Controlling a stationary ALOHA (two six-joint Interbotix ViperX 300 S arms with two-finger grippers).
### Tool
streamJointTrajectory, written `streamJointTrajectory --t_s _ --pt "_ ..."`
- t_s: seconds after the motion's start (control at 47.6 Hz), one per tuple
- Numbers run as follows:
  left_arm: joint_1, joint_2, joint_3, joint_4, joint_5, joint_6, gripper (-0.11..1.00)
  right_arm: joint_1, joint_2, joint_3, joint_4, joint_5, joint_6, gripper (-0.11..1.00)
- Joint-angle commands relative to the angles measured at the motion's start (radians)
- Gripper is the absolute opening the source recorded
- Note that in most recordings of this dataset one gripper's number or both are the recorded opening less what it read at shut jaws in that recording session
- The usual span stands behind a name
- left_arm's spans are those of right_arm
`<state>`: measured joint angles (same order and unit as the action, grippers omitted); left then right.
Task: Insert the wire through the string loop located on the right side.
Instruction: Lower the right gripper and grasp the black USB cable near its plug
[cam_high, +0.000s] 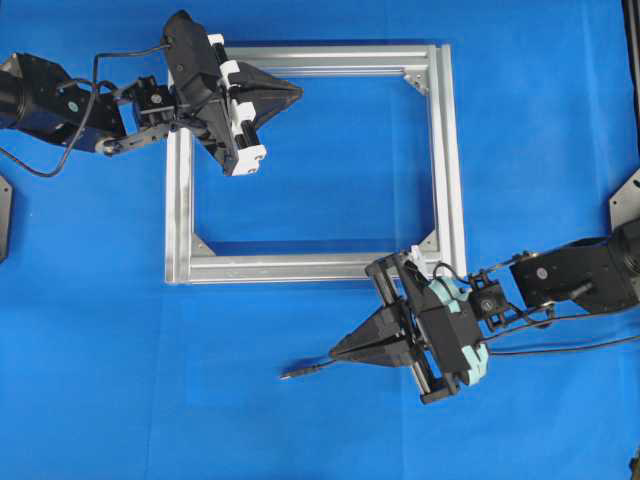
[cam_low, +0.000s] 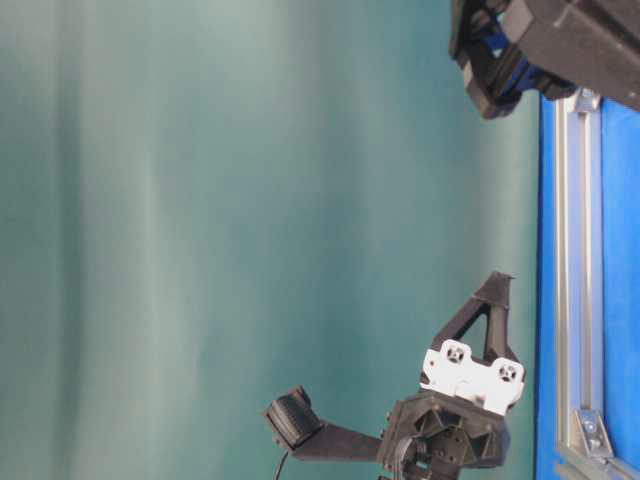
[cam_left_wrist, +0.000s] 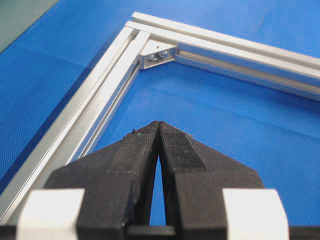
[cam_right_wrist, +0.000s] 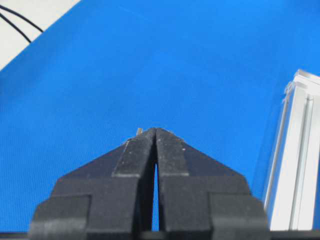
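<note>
Blue cloth covers the worktop, teal backdrop behind. Left end effector pinched closed, empty, over the silver frame. The wire lies below the frame, its tail hidden under the closed, empty right end effector; string loop too small to make out

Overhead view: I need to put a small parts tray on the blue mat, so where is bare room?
Bare mat lies left of the wire below the frame, and inside the frame toward its right rail. It is crowded at the frame's upper left under the left claw, and at its lower right near the right claw.
</note>
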<state>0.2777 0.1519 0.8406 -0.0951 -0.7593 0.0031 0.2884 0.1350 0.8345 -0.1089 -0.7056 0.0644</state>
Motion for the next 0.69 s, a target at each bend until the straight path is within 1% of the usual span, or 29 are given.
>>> streamJointTrajectory --t_s 0.0,0.105,0.147,0.189,0.231,0.273,0.294,0.315,0.378,0.42,0.462,0.483,0.588,0.672 --pt "-0.002 -0.031 -0.008 0.002 -0.005 0.002 0.00 0.011 -0.029 -0.009 0.002 -0.003 0.009 -0.05" --pt "-0.002 -0.031 -0.009 0.003 -0.005 0.002 0.00 0.021 -0.031 -0.008 0.000 -0.003 0.021 0.01" --pt "-0.002 -0.031 -0.011 0.003 -0.005 0.002 0.00 0.025 -0.031 -0.008 0.002 -0.003 0.029 0.06" --pt "-0.002 -0.031 -0.011 0.003 -0.005 0.002 0.00 0.026 -0.029 -0.008 0.002 -0.003 0.035 0.13" --pt "-0.002 -0.029 -0.012 0.003 -0.005 0.002 0.00 0.028 -0.029 -0.009 0.003 -0.002 0.043 0.22" --pt "-0.002 -0.029 -0.012 0.003 -0.005 0.002 0.00 0.029 -0.031 -0.009 0.005 0.002 0.048 0.35" --pt "-0.002 -0.029 -0.012 0.003 -0.005 0.002 0.00 0.031 -0.029 -0.009 0.006 0.002 0.049 0.39" --pt "-0.002 -0.031 -0.012 0.003 -0.005 0.002 0.00 0.029 -0.029 -0.009 0.008 0.002 0.049 0.47" --pt "-0.002 -0.031 -0.012 0.003 -0.005 0.002 0.00 0.034 -0.029 -0.009 0.011 0.002 0.049 0.67" --pt "-0.002 -0.029 -0.012 0.003 -0.005 0.002 0.00 0.034 -0.029 -0.009 0.012 0.003 0.049 0.79" --pt "-0.002 -0.029 -0.011 0.003 -0.005 0.002 0.00 0.034 -0.029 -0.009 0.017 0.002 0.049 0.88" --pt "-0.002 -0.029 -0.012 0.003 -0.005 0.002 0.00 0.034 -0.029 -0.009 0.020 0.003 0.049 0.90" --pt "-0.002 -0.031 -0.011 0.003 -0.005 0.002 0.00 0.034 -0.028 -0.009 0.040 0.014 0.049 0.84" --pt "-0.002 -0.031 -0.012 0.003 -0.005 0.002 0.00 0.034 -0.012 -0.012 0.066 0.029 0.049 0.85"
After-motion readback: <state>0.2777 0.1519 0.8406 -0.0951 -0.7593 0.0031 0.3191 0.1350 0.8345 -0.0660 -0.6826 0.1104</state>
